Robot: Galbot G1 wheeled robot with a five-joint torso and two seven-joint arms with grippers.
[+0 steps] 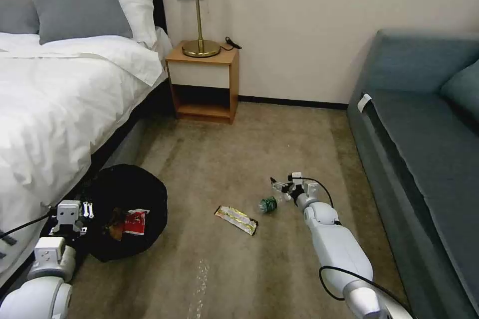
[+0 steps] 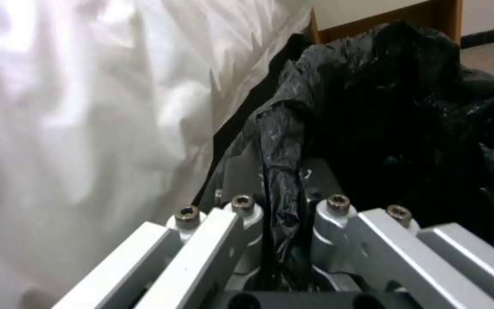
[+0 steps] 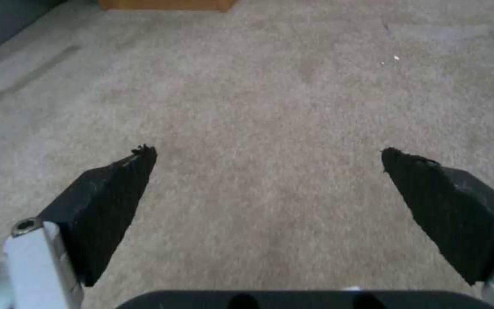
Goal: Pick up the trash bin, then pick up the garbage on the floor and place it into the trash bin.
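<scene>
The trash bin [image 1: 130, 190], lined with a crinkly black bag, is at my lower left beside the bed. My left gripper [image 1: 88, 209] is shut on its left rim; in the left wrist view the gripper [image 2: 284, 201] pinches a fold of the black bag [image 2: 407, 111]. A red-and-white wrapper [image 1: 135, 222] and tan paper [image 1: 116, 224] lie inside the bin. On the floor [image 1: 239, 159] lie a clear bottle with a green label [image 1: 268, 204] and a long yellow-black wrapper [image 1: 236, 219]. My right gripper [image 1: 280, 188] hangs open just beyond the bottle; between its pads [image 3: 109, 193] there is bare carpet.
A bed with white sheets [image 1: 55, 104] runs along the left. A wooden nightstand [image 1: 202, 82] with a brass lamp stands at the back wall. A blue-grey sofa [image 1: 424, 124] borders the right. Open carpet lies between them.
</scene>
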